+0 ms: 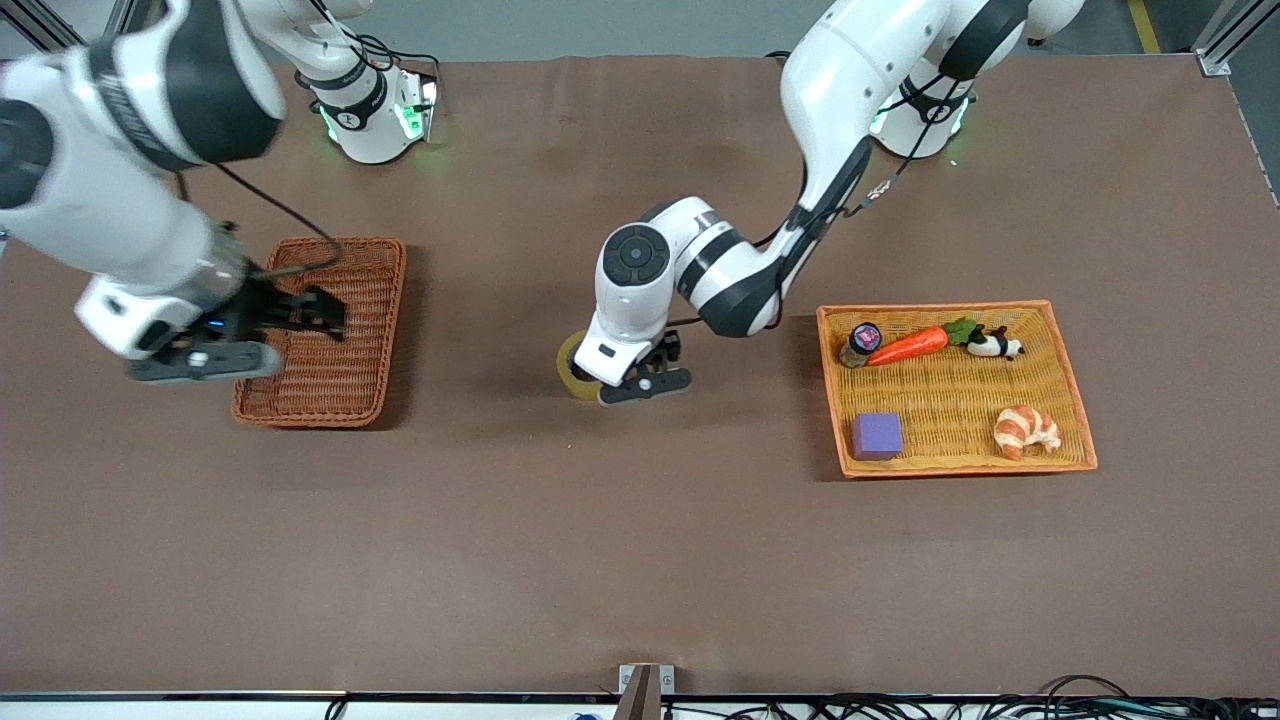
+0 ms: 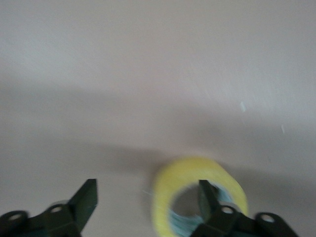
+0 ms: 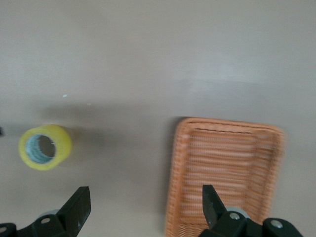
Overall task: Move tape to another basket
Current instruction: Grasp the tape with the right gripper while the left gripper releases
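The tape [image 1: 575, 366] lies on the bare brown bench [image 1: 640, 560] near its middle, between the two baskets and well apart from both, with open bench all round it. It is a yellowish translucent ring with a grey core, and in the right wrist view [image 3: 45, 146] it rests flat so that its hole shows. The left tool [image 1: 640, 382] sits low at the tape's 3 o'clock in the front view, partly covering it; its fingers [image 2: 87, 197] are spread wide, and in the left wrist view one of them stands in front of the ring's hole [image 2: 196, 197], though whether it touches cannot be told. The dark basket [image 1: 325, 330] sits toward the right arm's end, at 9 o'clock from the tape, its rim square to the bench edge and nothing seen inside. The right tool [image 1: 300, 315] hangs over that basket's edge, fingers apart and holding nothing. The orange tray [image 1: 1070, 400], at 3 o'clock from the tape, holds a carrot [image 1: 910, 345], a small jar [image 1: 862, 342], a panda toy [image 1: 995, 345], a purple block [image 1: 876, 436] and a croissant [image 1: 1025, 430].
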